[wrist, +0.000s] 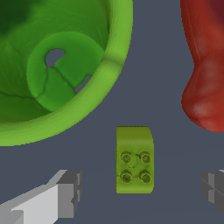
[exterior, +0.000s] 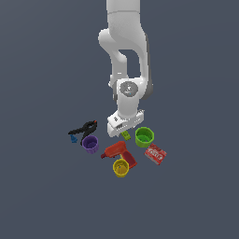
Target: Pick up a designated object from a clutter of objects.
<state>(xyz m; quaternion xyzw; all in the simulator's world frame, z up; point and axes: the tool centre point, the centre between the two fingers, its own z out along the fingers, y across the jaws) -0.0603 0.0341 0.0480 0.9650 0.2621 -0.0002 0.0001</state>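
Hovering released over the yellow-green block [wrist: 134, 159] beside the green cup [wrist: 57, 70], gripper [wrist: 140, 190] straddling it with 2 fingers apart: lowering, closing and lifting left.

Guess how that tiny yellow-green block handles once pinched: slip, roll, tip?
The yellow-green block looks rigid and boxy, so rolling seems unlikely. It's tiny, probably light. One rounded corner and studs might let it twist between the open fingers.

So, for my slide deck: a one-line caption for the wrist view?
Open gripper straddling the yellow-green studded block, between the green cup and red drill.
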